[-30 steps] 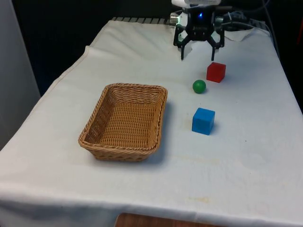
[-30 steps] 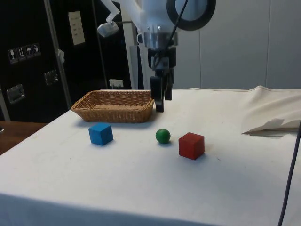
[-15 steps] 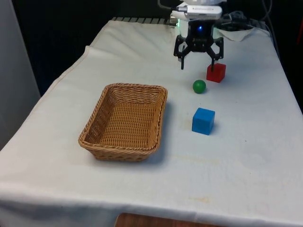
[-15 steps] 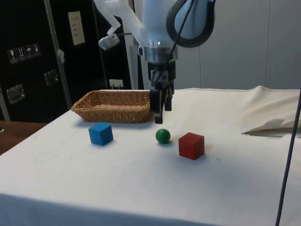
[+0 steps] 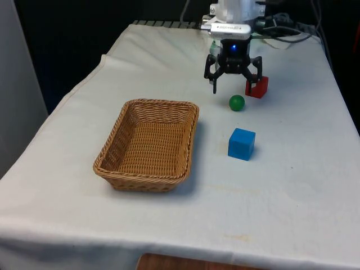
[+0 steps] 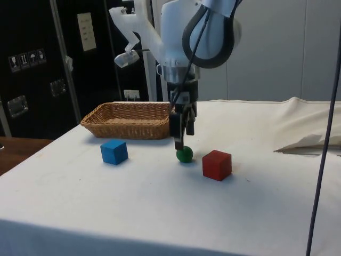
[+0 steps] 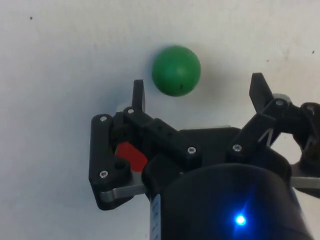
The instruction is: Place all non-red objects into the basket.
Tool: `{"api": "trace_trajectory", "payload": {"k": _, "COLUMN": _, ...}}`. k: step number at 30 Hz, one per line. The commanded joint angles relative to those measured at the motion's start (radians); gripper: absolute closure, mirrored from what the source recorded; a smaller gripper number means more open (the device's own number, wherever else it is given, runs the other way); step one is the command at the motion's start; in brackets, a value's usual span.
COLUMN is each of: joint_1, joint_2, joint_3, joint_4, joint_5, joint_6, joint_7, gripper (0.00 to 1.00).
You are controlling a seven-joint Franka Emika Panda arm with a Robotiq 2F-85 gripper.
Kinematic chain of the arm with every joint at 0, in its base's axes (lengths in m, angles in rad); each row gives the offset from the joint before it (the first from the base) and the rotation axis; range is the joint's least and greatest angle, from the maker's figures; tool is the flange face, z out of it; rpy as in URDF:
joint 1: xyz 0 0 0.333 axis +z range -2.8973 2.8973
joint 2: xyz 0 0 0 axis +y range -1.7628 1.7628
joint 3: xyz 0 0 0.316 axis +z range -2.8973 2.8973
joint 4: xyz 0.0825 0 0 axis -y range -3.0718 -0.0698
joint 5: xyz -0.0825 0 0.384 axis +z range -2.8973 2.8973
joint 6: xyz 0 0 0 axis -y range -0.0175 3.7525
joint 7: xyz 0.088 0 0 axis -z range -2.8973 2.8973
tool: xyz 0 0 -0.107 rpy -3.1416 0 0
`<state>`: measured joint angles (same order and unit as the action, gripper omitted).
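Observation:
A green ball (image 5: 237, 102) lies on the white cloth between a red cube (image 5: 259, 87) and a blue cube (image 5: 242, 144). My gripper (image 5: 233, 90) hangs open just above and slightly behind the ball, fingers spread wide. In the side view the gripper (image 6: 180, 146) is low, its tips close to the top of the green ball (image 6: 185, 155), with the red cube (image 6: 217, 165) beside it and the blue cube (image 6: 114, 151) further off. In the wrist view the green ball (image 7: 176, 70) sits near the gap of the open gripper (image 7: 198, 85), untouched.
A wicker basket (image 5: 147, 103) stands on the front view's left of the objects, with nothing in it; the basket (image 6: 128, 120) also shows behind the gripper in the side view. Crumpled cloth (image 6: 303, 141) lies at the table's far end.
The gripper has come almost straight down to just over the green ball. It stayed open. The objects have not moved.

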<state>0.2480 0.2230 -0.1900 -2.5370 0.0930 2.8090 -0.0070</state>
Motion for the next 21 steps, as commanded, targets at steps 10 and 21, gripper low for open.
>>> {"api": "trace_trajectory", "payload": {"k": 10, "joint_1": -0.022, "joint_2": 0.051, "joint_3": 0.038, "joint_4": 0.014, "joint_5": 0.053, "joint_6": 0.045, "joint_7": -0.031, "gripper": 0.0}}
{"api": "trace_trajectory", "payload": {"k": 21, "joint_1": -0.021, "joint_2": 0.1, "joint_3": 0.038, "joint_4": 0.028, "joint_5": 0.054, "joint_6": 0.077, "joint_7": -0.026, "gripper": 0.21}}
